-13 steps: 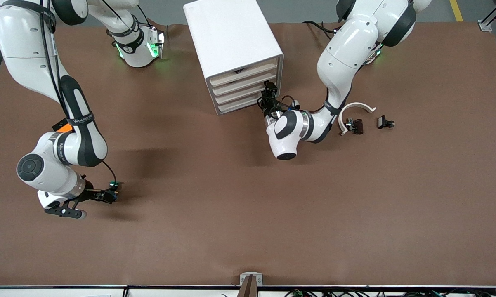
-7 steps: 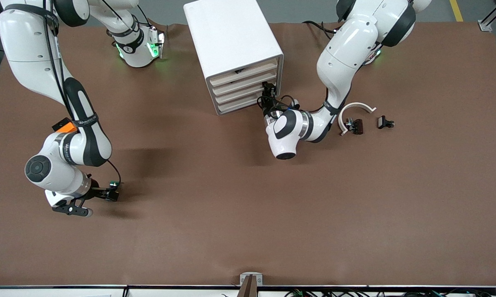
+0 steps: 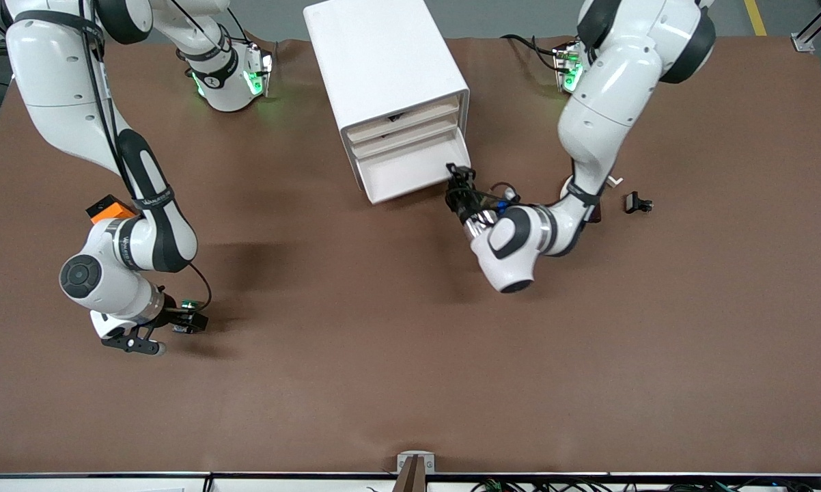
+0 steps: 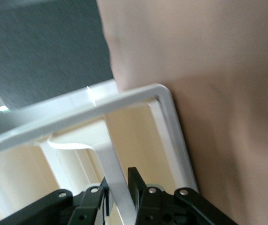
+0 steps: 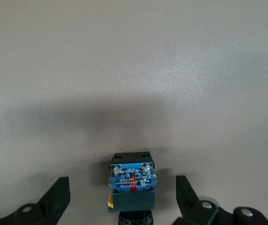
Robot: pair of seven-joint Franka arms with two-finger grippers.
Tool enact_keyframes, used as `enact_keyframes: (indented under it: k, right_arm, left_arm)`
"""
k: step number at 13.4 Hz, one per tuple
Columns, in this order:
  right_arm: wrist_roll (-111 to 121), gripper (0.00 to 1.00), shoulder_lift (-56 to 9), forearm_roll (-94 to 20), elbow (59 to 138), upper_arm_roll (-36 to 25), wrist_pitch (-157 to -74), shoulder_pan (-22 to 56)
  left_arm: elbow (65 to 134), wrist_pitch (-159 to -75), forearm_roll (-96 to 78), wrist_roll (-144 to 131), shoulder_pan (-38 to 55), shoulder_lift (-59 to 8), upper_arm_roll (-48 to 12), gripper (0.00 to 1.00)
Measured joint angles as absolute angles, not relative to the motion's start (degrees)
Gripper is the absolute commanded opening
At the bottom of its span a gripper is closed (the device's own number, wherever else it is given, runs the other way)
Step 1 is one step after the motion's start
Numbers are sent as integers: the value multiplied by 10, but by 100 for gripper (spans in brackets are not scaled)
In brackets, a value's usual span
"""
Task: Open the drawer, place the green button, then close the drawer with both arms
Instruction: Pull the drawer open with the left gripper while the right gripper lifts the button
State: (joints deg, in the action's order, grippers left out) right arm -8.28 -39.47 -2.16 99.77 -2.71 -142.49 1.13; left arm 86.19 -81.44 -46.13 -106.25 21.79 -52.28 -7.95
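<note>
My left gripper [image 3: 457, 179] is clenched on the front rim of the drawer [image 3: 410, 169], which now stands part-way out of the white cabinet [image 3: 383, 61]; the left wrist view shows my fingers [image 4: 138, 187] pinching the thin white lip from both sides. Opening looks underway or nearly done. Toward the right arm's end of the table, my right gripper [image 3: 182, 322] sits low over the mat, released, its two fingers [image 5: 58, 194] spread on either side of the button [image 5: 131, 180], which lies between them, untouched as far as I can tell. An orange cube [image 3: 106, 208] rests near that arm's forearm. Still ahead, I judge: gripping the button, carrying it into the drawer, then pushing the drawer shut.
</note>
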Motion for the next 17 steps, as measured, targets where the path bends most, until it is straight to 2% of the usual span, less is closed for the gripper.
enact_keyframes:
  k: [2,3,4,5,6,7,8,14,17]
  right_arm:
    - [-83,100,-395,-22,998,-29,-1426,11]
    - [-83,97,-395,-22,999,-29,-1426,11]
    - [-83,83,-395,-22,1000,-30,-1426,11]
    - [-83,62,-395,-22,1000,-30,-1426,11]
    - [-83,35,-395,-22,1001,-30,-1426,11]
    - [-83,12,-395,-22,1001,-30,-1426,11]
    - [-83,0,-395,-22,1001,-30,-1426,11]
    - [-90,0,-394,-22,1001,-29,-1418,12]
    - [-165,0,-365,-22,986,-25,-1343,32]
  left_arm:
    - [843,-823,-463,-1057,188,-525,-79,25]
    - [836,-825,-463,-1052,177,-526,-79,25]
    - [831,-828,-464,-1046,170,-527,-79,25]
    - [827,-829,-464,-1042,166,-527,-79,28]
    - [826,-831,-464,-1038,166,-528,-79,41]
    - [826,-833,-464,-1035,166,-528,-79,80]
    - [826,-834,-464,-1034,166,-528,-79,100]
    - [812,-837,-464,-982,161,-528,-78,100]
    - [796,-837,-463,-892,140,-528,-78,100]
